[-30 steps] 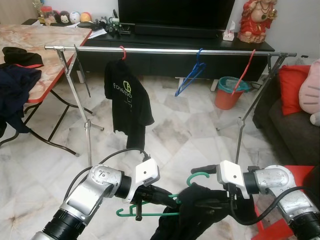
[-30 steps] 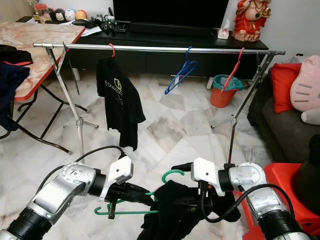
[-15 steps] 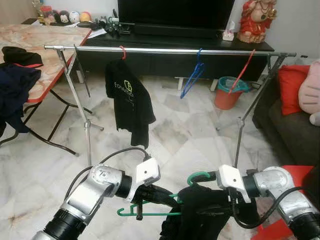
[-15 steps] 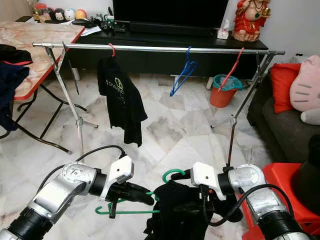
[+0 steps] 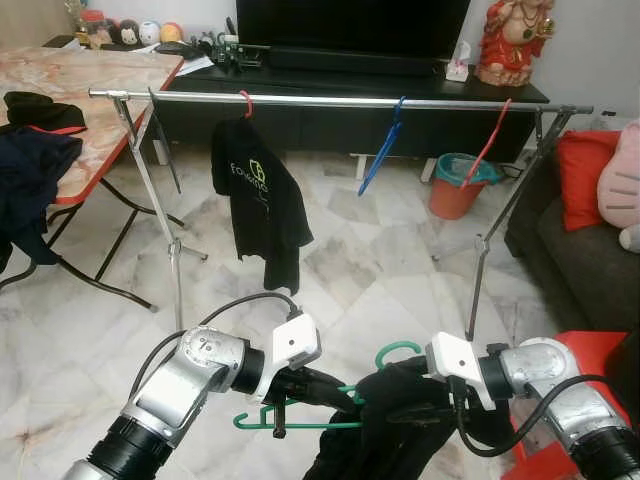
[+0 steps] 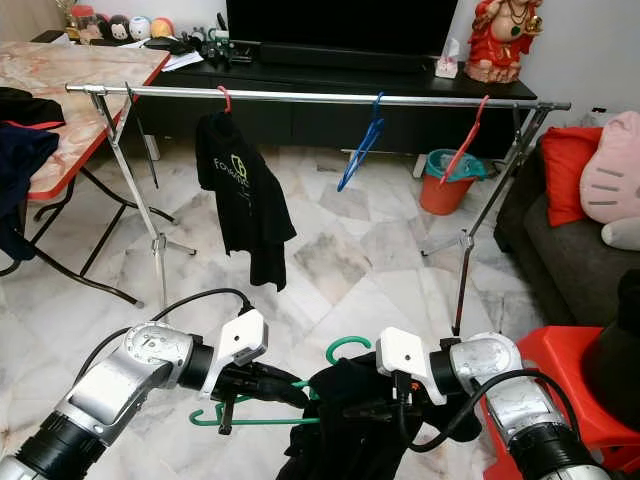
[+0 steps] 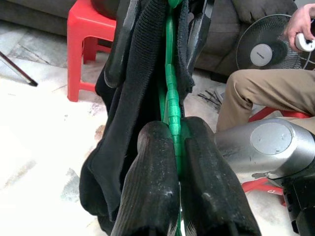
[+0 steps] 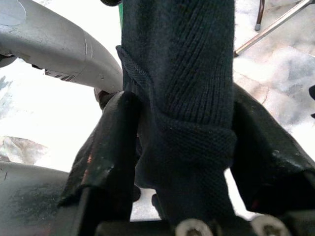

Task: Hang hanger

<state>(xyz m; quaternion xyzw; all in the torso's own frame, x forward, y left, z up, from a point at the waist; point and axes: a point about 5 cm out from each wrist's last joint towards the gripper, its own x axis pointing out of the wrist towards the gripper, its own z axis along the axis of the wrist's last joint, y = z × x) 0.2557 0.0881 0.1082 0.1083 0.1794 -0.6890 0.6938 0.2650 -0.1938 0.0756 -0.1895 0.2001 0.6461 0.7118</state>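
Holding step: the green hanger point(image 5: 300, 420), with a black garment point(image 5: 400, 430) only partly on it, is gripped low in front of the robot by both arms; it is not yet on the clothes rail point(image 5: 330, 101), so the hanging itself remains to be done, as far as I can judge.
Left gripper point(image 7: 172, 162): its two black fingers point(image 7: 147, 187) are clenched on the green hanger's bar, which runs straight out from between them; the black garment drapes over the bar just beyond the fingertips.
Green hanger: its hook point(image 6: 345, 349) curls up between the two grippers, free of the rail, which stands well ahead of and above both jaws.
Right gripper point(image 8: 182, 147): its fingers stand part-spread, grasping a thick fold of the black garment that fills the gap between them; whether the hanger's frame is inside that fold I cannot tell.
Next move: likely working the black garment further onto the hanger, kept low, before hanging it on the rail. A free stretch lies between the hung black t-shirt point(image 5: 258, 200) and the blue hanger point(image 5: 383, 150), with a red hanger point(image 5: 487, 145) further right.
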